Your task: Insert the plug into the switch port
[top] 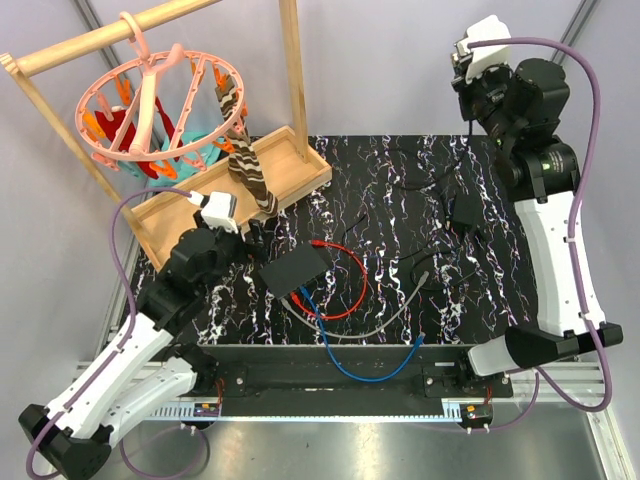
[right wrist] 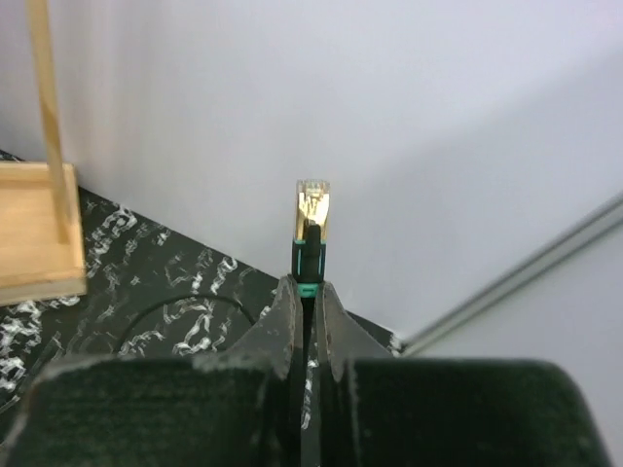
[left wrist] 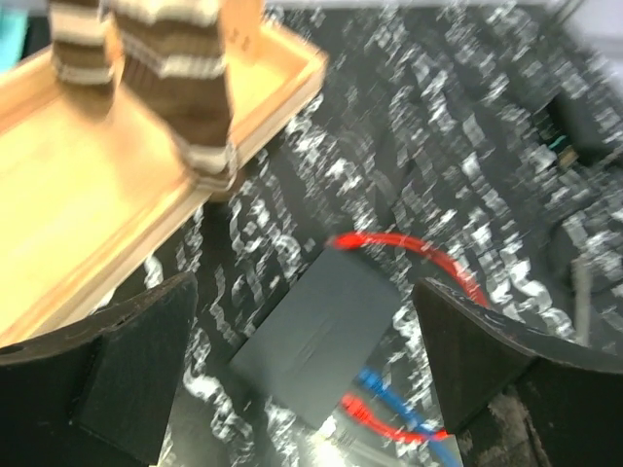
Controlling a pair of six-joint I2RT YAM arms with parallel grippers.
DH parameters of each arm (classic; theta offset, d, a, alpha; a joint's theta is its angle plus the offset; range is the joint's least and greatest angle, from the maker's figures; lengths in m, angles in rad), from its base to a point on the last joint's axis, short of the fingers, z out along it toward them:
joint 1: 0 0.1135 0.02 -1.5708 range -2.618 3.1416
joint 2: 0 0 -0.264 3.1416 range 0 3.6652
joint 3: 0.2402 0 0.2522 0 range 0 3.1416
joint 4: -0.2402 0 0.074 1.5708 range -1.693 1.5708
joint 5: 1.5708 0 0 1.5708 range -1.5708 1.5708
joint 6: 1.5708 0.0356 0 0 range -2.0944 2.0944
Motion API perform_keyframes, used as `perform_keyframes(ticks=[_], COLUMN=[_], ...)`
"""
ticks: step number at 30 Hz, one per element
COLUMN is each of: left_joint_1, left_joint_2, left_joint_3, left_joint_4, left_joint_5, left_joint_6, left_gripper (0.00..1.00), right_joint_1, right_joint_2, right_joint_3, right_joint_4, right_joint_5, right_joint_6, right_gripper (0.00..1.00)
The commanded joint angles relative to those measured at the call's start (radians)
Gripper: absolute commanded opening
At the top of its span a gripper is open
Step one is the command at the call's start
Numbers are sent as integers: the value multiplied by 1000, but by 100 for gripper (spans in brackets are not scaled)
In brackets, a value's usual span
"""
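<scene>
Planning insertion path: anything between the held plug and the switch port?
Nothing upright between plug and switch. Left end effector hovers open by it; red cable and blue cable crowd the port edge.

Overhead view, two wrist views
Top camera looks down on the table (top: 360, 170) from behind the arms; left wrist view sits close over switch box (left wrist: 316, 341) and wooden tray (left wrist: 88, 214), both shared with the top; right wrist view faces the wall (right wrist: 438, 126) past the plug (right wrist: 311, 219)

Left tool (left wrist: 307, 285) spread wide above flat black box (left wrist: 316, 345) on marbled counter (left wrist: 438, 146); red cable (left wrist: 419, 248) arcs behind, wooden tray (left wrist: 88, 195) at left.
</scene>
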State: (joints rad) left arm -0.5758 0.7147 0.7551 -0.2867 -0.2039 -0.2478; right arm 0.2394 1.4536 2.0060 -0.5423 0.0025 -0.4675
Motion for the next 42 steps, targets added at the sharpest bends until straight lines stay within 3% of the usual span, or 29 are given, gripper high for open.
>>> perform_keyframes(ticks=[1,6,12,16,21,28,34,39,42], left_joint_1=[8,11,14,13,13,13,14,14,14], left_joint_2=[-23,-23,-14,-12,-4,23,49,94,121], left_joint_3=[-31,-68,-85,-91,-108,-100,-96,-114,-129], left_joint_4=[-17,-32,-54,-63,-71,-80,-95,-62,-55], left_joint_5=[-61,-57,-54,-48,-32,4,29,175,178], left_joint_6=[39,22,5,-10,-31,-53,-120,-281,-347], left_gripper=[97,97,97,97,97,97,96,96,96], right_joint_1=[47,230,426,557,714,805,883,939,948], right_joint_2=[-59,-136,-173,-150,-95,-7,69,97,108], right_joint_3=[-96,-410,-841,-988,-1101,-1207,-1257,-1286,-1305], right_joint_4=[70,113,231,320,404,614,720,801,835], right_joint_5=[73,142,129,128,110,145,303,398,452], right_joint_6=[-137,-163,12,148,294,536,584,618,655], right_gripper=[0,0,0,0,0,0,0,0,0])
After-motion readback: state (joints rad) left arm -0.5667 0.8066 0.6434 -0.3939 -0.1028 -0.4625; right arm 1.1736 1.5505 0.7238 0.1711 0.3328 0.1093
